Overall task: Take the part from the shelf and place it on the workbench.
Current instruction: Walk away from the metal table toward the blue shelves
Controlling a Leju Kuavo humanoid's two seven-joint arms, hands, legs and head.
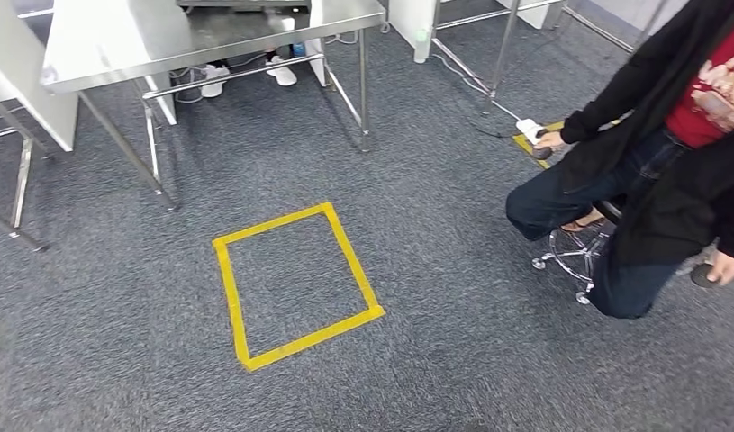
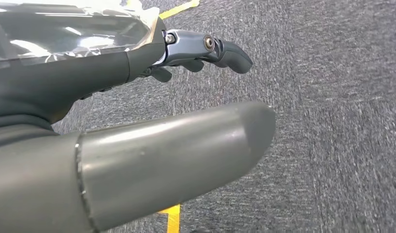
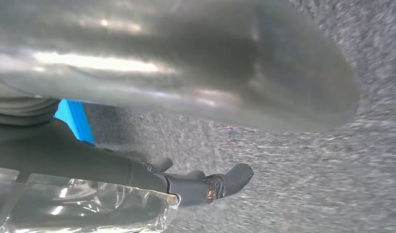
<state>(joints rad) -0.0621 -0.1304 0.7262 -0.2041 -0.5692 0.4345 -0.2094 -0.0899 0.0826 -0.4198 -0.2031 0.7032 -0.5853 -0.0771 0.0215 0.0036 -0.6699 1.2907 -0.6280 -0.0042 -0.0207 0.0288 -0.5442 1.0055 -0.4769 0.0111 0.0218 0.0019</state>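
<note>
My left hand (image 2: pixel 137 155) hangs over grey carpet, its thick thumb in front and its dark fingers (image 2: pixel 225 51) stretched out straight, with nothing between them. My right hand (image 3: pixel 186 73) hangs the same way, thumb wide of the straight fingers (image 3: pixel 220 182), and it holds nothing. A steel workbench (image 1: pixel 165 40) stands at the far left in the head view, a dark flat object on its top.
A square of yellow tape (image 1: pixel 228 288) marks the carpet ahead. A person in black (image 1: pixel 651 171) sits on a wheeled stool (image 1: pixel 579 252) at the right, holding a small device. White shoes (image 1: pixel 282 72) show under the bench. More metal frames stand behind.
</note>
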